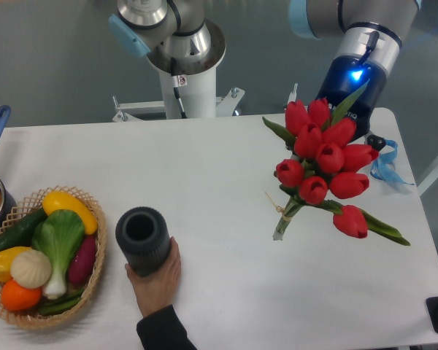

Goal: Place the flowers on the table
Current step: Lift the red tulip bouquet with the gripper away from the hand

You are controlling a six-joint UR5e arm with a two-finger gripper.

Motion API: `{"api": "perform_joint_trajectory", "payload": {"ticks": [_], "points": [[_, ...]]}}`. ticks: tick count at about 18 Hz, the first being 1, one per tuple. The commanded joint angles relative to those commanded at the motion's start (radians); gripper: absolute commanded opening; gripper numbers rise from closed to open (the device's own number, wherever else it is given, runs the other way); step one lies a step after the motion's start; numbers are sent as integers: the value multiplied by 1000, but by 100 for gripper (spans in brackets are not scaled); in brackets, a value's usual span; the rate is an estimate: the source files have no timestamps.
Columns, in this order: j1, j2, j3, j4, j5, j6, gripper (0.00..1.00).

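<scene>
Tulips (323,164), tied with tan string, are at the right side of the white worktop (226,175), stem ends well above it, blooms tilted toward the arm. We judge placement not yet done. The hand (343,117) points only slightly downward behind the blooms, which hide its fingers; we cannot tell its grip state.

Open white table (219,168) across the middle; blocked right by flowers (325,157), lower left by basket (47,255), black cylinder (142,239) and hand (159,281).
</scene>
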Motion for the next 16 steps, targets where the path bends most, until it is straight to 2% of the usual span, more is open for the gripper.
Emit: {"api": "perform_joint_trajectory", "payload": {"ticks": [6, 8, 13, 16], "points": [[11, 9, 23, -6, 31, -6, 44], [41, 23, 17, -6, 93, -3, 44], [37, 72, -17, -8, 237, 8, 43], [29, 81, -40, -8, 343, 61, 42]]}}
